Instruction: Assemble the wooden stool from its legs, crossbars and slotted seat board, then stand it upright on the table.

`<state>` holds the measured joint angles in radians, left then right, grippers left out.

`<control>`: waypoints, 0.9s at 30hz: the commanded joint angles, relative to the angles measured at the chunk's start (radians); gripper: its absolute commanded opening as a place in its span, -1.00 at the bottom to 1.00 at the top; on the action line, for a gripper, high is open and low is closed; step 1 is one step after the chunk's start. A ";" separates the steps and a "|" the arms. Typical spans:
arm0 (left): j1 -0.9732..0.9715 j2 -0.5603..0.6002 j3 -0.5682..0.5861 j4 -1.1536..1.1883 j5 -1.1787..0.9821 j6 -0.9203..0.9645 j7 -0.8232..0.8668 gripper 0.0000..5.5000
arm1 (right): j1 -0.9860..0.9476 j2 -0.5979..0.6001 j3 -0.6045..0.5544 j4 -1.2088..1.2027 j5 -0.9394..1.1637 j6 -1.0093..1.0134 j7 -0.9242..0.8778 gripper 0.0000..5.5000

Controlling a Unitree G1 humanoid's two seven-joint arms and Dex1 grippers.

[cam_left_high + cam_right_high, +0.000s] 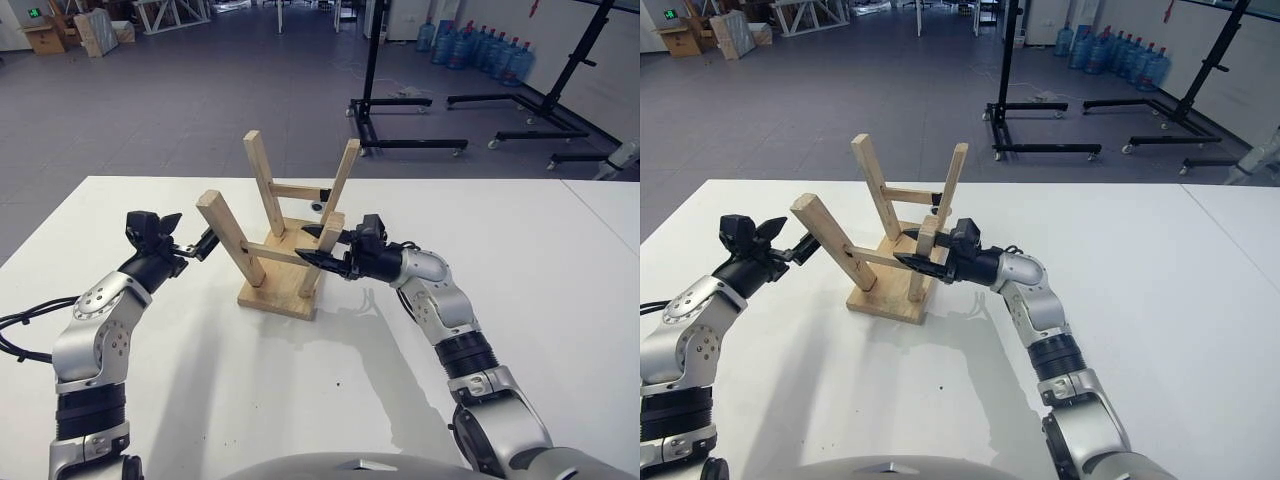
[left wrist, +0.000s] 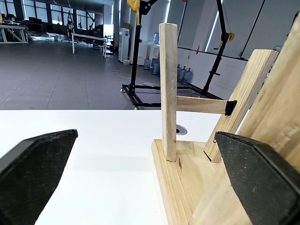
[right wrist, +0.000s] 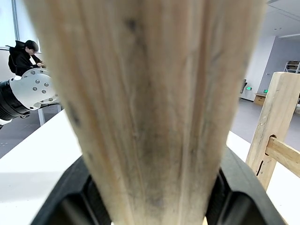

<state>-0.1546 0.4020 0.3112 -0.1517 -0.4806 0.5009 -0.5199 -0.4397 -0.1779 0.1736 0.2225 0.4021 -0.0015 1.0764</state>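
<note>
Stool leg (image 1: 309,282) sits clamped in right tool (image 1: 314,244).

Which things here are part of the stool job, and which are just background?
Job: seat board, legs, crossbars, table, left gripper, right gripper clamping the front leg.
Lying about: water bottles, black wheeled stands, boxes on the far floor.

An upturned stool (image 1: 285,250) stood at the centre of the frame on a table (image 1: 520,260), its seat board (image 1: 275,298) flat on the tabletop. The left gripper (image 1: 190,233) sat at centre left, just beside the near-left leg (image 1: 230,238). The right gripper (image 1: 312,246), right of centre, straddled the near-right leg (image 1: 310,280). Behind the table, at upper right, racks (image 1: 410,100) stood on the floor.
</note>
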 commanded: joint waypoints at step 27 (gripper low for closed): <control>0.029 0.293 0.174 -0.153 -0.527 0.220 -0.319 0.96 | -0.023 -0.197 -0.202 0.146 0.008 -0.089 0.065 0.67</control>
<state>-0.0423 0.7618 0.5460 -0.2748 -0.9746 0.6844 -0.9409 -0.4060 -0.4446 -0.0464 0.3477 0.4546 -0.0374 1.2161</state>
